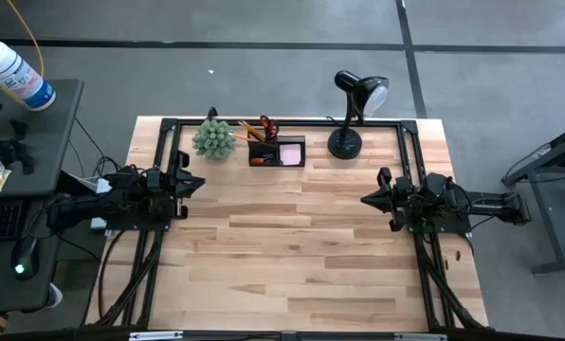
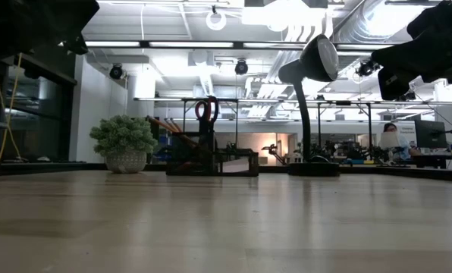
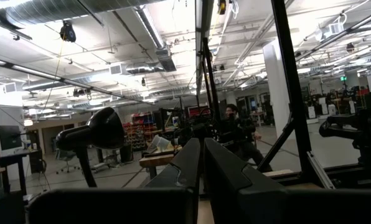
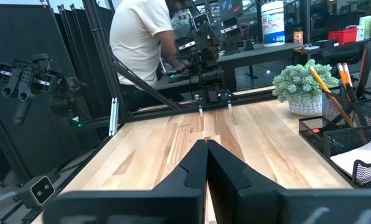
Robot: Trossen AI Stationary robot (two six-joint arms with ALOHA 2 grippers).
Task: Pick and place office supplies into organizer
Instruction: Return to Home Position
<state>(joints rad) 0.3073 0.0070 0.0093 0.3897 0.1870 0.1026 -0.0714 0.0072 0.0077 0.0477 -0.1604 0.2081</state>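
Left gripper [image 1: 197, 182] and right gripper [image 1: 366, 199] — both closed, tips inward

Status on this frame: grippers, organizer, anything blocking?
Left gripper shut, right gripper shut, both at table sides. Organizer holds scissors, pencils, sticky pad. Nothing blocking.

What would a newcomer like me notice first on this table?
Probably the black organizer at the far edge of the table, bristling with red-handled scissors and pencils, a pink pad in its low tray. A green spiky plant stands to its left and a black desk lamp to its right. The left arm and right arm sit at opposite sides, jaws shut, facing each other.
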